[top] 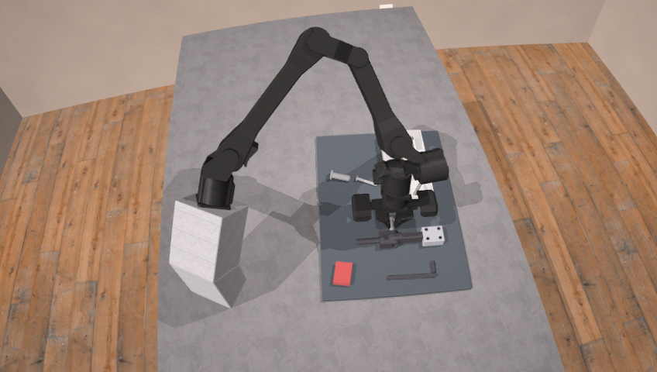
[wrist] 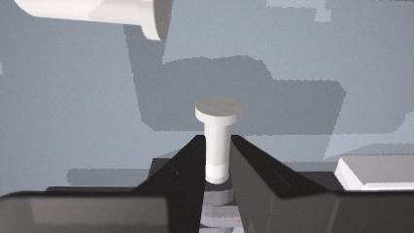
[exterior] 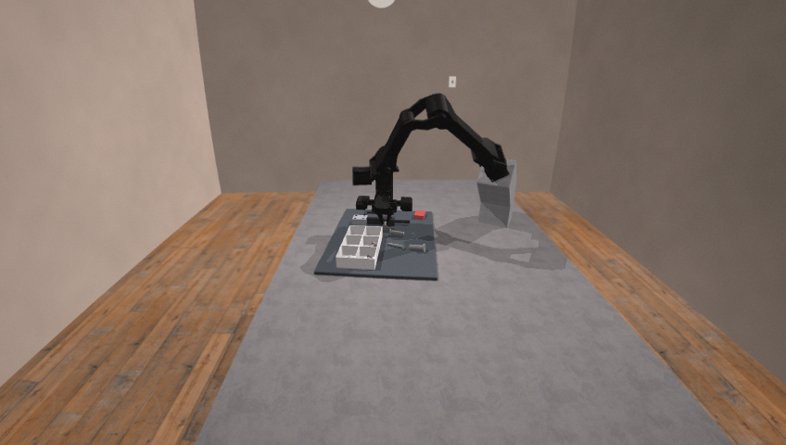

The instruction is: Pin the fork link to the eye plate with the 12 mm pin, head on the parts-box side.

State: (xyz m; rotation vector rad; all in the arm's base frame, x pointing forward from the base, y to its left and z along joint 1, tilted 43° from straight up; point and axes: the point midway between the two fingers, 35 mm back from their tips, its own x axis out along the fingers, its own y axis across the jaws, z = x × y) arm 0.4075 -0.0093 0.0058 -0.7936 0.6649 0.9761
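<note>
On the worktop [top: 285, 138], the mat carries the fork link [top: 375, 240] mated to the eye plate [top: 433, 235]. My arm arches over from its pedestal, wrist pointing steeply down. I have the pincer [wrist: 217, 162] pinching the pin [wrist: 218, 138] by its shank, head toward the parts box [exterior: 359, 246], tip at the joint.

We're seeing a pale grey metal headed pin [wrist: 218, 141] between matte black gripper fingers, a slate-blue work mat [top: 338, 221], a bright red block [top: 343, 273], a white compartmented parts box [exterior: 358, 247], and a mottled grey table top [top: 258, 332].
</note>
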